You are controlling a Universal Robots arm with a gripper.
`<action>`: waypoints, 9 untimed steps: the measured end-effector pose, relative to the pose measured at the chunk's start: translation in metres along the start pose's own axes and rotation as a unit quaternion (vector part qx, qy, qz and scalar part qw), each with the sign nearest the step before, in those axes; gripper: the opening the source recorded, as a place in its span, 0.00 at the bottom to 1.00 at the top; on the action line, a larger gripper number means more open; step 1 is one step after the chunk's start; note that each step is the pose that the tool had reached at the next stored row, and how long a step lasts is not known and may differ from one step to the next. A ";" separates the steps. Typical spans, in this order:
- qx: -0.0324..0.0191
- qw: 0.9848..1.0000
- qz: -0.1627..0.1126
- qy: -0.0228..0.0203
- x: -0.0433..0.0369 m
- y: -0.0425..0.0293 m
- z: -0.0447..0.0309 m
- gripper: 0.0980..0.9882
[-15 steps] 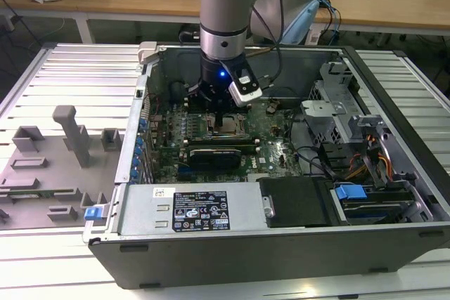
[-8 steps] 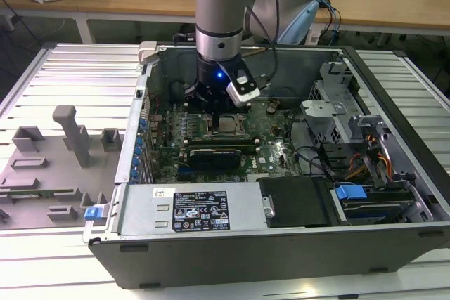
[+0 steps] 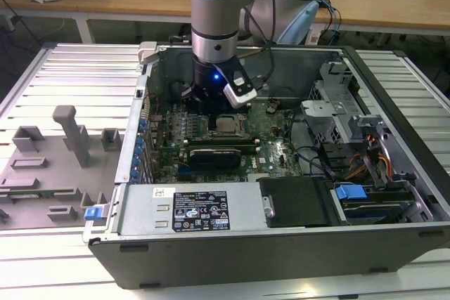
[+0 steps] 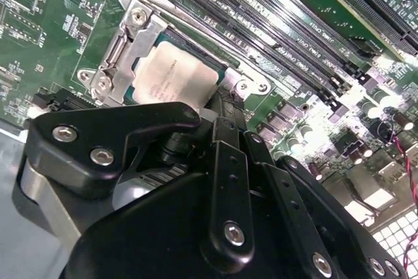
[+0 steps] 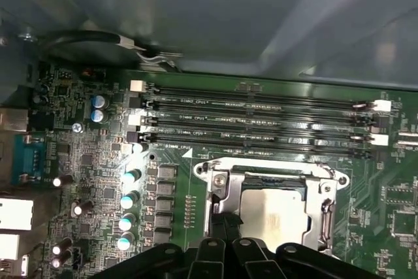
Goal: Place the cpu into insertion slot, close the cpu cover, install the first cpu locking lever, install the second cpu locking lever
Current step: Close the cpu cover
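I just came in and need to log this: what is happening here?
A robot arm reaches into an open computer case. Its end effector, shut, hangs right at the edge of the cpu cover, which lies closed over the cpu. Whether it is locked down, I cannot tell.

A slatted table (image 3: 70, 68) bears the open computer case (image 3: 281, 244) (grey fixtures (image 3: 74, 135) beside).

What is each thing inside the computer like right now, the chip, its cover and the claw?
cpu: lying flat in the insertion slot.
cpu cover: down, framing the cpu.
claw: low at the cover's edge.
memory slots: empty but for one green module.
computer case: side open.
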State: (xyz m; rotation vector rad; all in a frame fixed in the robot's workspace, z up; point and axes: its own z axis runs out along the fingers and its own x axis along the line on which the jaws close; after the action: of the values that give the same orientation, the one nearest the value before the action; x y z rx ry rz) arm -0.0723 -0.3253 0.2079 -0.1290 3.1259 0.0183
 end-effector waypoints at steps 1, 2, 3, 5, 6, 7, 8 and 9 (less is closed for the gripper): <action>0.000 1.000 -0.003 0.000 0.0003 0.0000 0.0010 0.01; 0.000 1.000 -0.006 0.000 0.0004 -0.0001 0.0016 0.01; 0.000 1.000 -0.006 0.000 0.0004 0.0000 0.0018 0.01; 0.000 1.000 -0.007 0.000 0.0002 0.0000 0.0020 0.01; 0.000 1.000 -0.007 0.000 -0.0001 0.0000 0.0020 0.01; 0.000 1.000 -0.007 0.000 -0.0001 0.0000 0.0020 0.01; 0.000 1.000 -0.007 0.000 -0.0002 -0.0001 0.0020 0.01; 0.000 1.000 -0.007 0.000 -0.0003 0.0000 0.0014 0.01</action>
State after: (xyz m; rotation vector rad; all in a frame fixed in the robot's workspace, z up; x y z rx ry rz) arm -0.0720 -0.3252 0.2064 -0.1513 3.1250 0.0185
